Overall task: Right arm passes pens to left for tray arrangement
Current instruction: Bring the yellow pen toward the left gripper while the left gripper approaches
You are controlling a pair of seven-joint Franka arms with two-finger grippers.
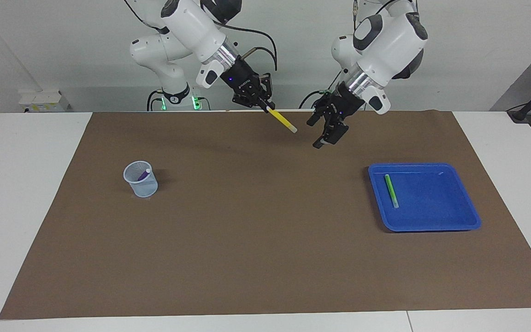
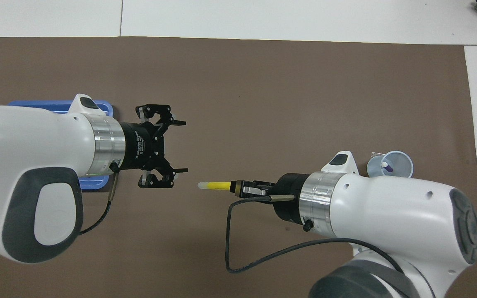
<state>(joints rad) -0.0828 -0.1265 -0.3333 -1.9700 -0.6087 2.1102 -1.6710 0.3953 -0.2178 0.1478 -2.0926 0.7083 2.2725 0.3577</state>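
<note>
My right gripper (image 1: 265,106) (image 2: 237,188) is shut on a yellow pen (image 1: 282,121) (image 2: 217,185), held up over the mat's middle with its pale end pointing at my left gripper. My left gripper (image 1: 315,134) (image 2: 185,146) hangs open just short of that end, nothing between its fingers. A green pen (image 1: 391,190) lies in the blue tray (image 1: 450,216) (image 2: 102,108) toward the left arm's end. A purple pen (image 1: 144,174) (image 2: 389,168) stands in the mesh cup. In the overhead view the left arm hides the green pen and most of the tray.
A pale blue mesh cup (image 1: 141,182) (image 2: 396,159) stands on the brown mat (image 1: 256,240) toward the right arm's end. A black cable (image 2: 238,252) loops below the right wrist. White table borders the mat on three sides.
</note>
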